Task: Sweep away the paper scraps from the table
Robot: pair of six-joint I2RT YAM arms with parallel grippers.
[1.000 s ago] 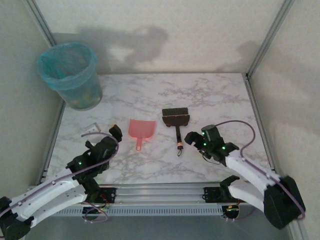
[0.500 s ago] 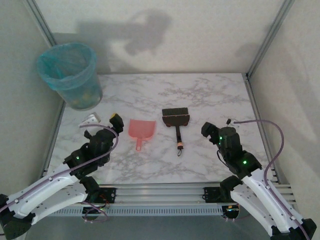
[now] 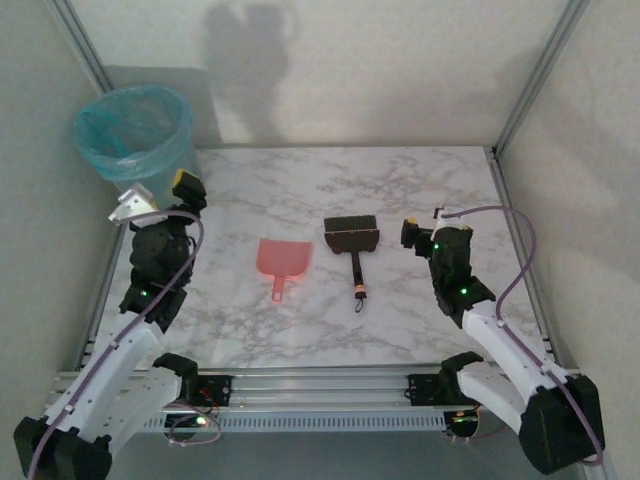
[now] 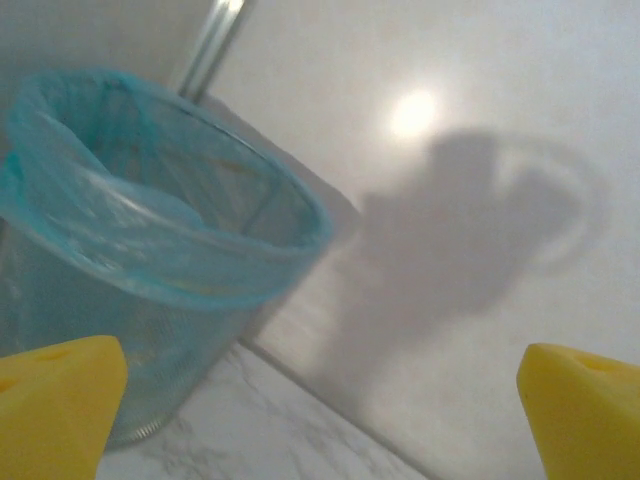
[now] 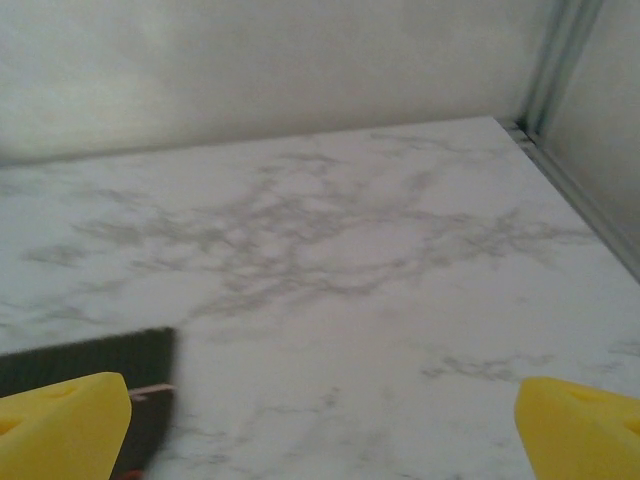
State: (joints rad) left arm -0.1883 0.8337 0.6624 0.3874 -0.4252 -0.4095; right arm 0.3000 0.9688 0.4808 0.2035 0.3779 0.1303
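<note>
Marble desk (image 3: 420,180) lay bare around the brush (image 3: 352,236); whether the paper scraps sat in the bin (image 3: 135,135) far left of it, I couldn't tell. Feather-light, they'd likely scatter, so I'd grip the brush's handle. Both hands gaped empty, left hand (image 3: 158,196) far left of the brush, right hand (image 3: 425,221) just right. Overhead, the pink dustpan (image 3: 284,257) showed beside the brush; the left wrist view, facing the bin, missed it.

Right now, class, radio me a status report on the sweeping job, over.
Both open: left end effector by the bin, right end effector near the brush. Free on the table: dustpan and brush.
</note>
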